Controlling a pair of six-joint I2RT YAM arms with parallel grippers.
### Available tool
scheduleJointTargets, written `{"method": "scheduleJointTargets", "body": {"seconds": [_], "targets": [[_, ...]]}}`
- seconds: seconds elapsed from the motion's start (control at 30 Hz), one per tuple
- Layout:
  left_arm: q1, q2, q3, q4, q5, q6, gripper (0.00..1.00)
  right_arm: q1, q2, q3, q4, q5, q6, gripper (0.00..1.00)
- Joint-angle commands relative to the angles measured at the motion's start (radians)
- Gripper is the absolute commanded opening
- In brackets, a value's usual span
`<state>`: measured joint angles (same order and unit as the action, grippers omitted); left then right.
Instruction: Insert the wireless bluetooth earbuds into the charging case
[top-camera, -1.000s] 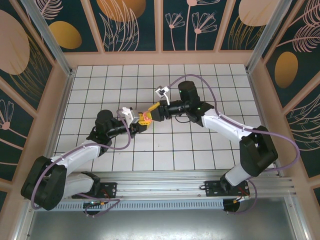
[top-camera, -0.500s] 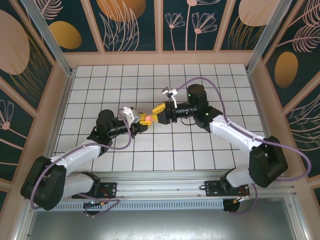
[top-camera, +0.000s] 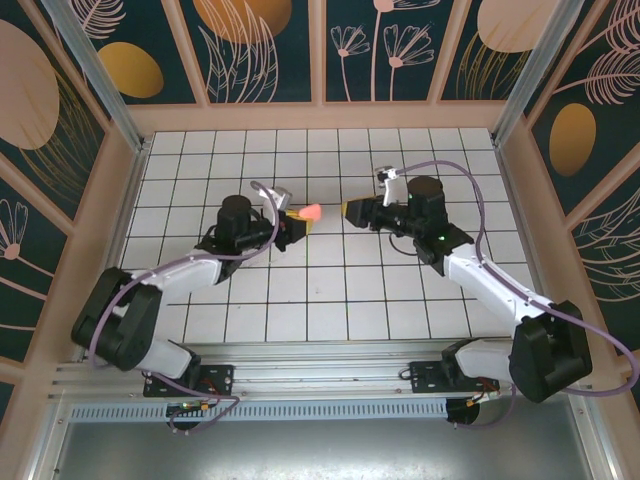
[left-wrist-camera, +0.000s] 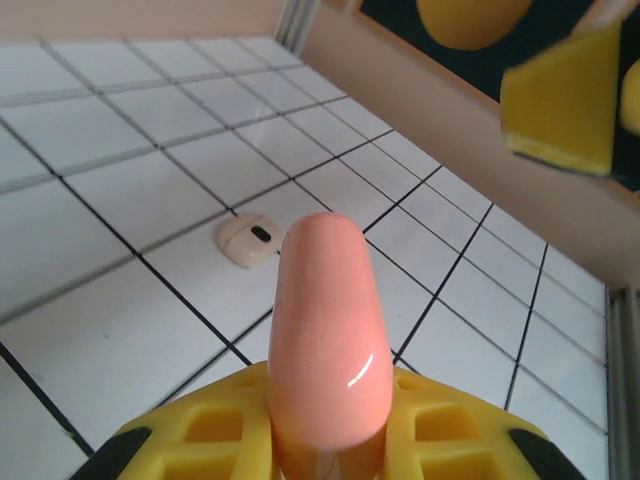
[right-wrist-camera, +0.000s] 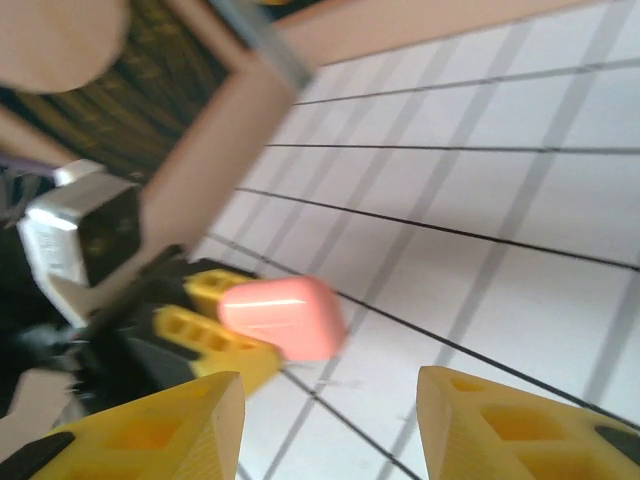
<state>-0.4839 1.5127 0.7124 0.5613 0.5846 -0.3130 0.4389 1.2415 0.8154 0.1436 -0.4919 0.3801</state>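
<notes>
The counter (top-camera: 200, 160) is a white tiled surface with dark grid lines. Around it stand wood-framed walls (top-camera: 260, 50), dark teal and painted with orange discs and pale leaf and flower outlines. Aluminium posts (top-camera: 95, 70) rise at the far corners, and a metal rail (top-camera: 330, 385) runs along the near edge, carrying both arm bases.

On the left, the left arm's fingers (left-wrist-camera: 190, 435) are clamped on the salmon-pink charging case (left-wrist-camera: 325, 330), which sticks out past their yellow tips over the middle of the counter. Beyond it a small cream piece (left-wrist-camera: 250, 238) with a dark oval mark lies flat on a tile, apart from the case.

To the right, the right arm's fingers (right-wrist-camera: 150, 425) stand moderately apart with nothing between them. They face the case from nearby without touching it.
</notes>
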Motion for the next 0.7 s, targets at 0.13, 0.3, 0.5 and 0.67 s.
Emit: {"method": "scheduleJointTargets", "body": {"seconds": [0.13,0.3,0.5,0.67], "targets": [[-0.008,0.257,0.279,-0.274,-0.043,-0.245,0.19,-0.031,-0.027,-0.062,-0.099,0.137,0.096,0.49],[-0.008,0.428,0.501,-0.518,0.052,-0.211,0.20,-0.033,-0.035,-0.067,-0.124,0.152,0.102,0.49],[-0.008,0.549,0.607,-0.559,0.101,-0.249,0.23,-0.033,-0.028,-0.071,-0.123,0.154,0.113,0.49],[-0.008,0.589,0.624,-0.571,0.119,-0.264,0.27,-0.034,-0.017,-0.084,-0.102,0.142,0.127,0.49]]}}
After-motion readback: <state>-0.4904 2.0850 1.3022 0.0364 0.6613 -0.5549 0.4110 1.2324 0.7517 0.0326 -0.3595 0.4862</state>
